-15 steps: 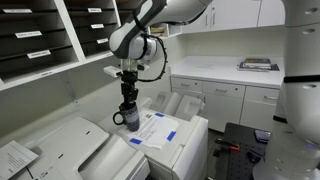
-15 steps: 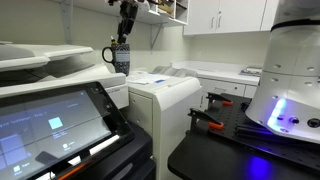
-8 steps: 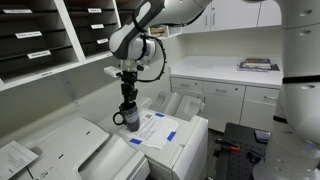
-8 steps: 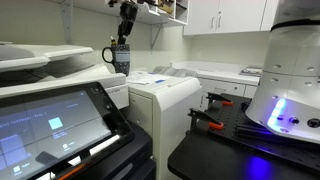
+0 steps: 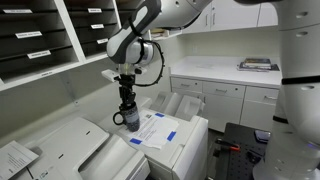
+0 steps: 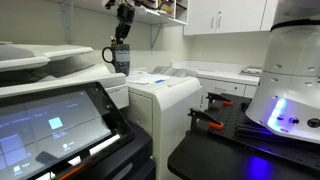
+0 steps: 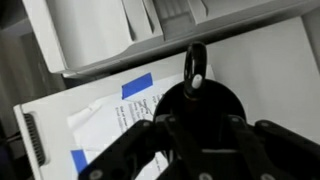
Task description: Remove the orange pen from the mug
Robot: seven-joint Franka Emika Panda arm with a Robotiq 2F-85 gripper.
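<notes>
The dark mug stands on top of a white printer, next to a paper sheet with blue corners; it also shows in an exterior view. My gripper points down at a tilt just above the mug's mouth. In the wrist view the mug fills the middle as a black circle, its loop handle pointing away. My gripper's fingers look spread to either side of the opening. A small pale end at the mug's far rim may be the orange pen; I cannot make the pen out elsewhere.
The white printer has a sheet with blue tape beside the mug. A larger copier stands beside it with a touch screen. Wall shelves with paper slots rise behind. A counter with cabinets runs along the back.
My gripper and wrist have shifted very slightly above the mug. The mug has not moved.
</notes>
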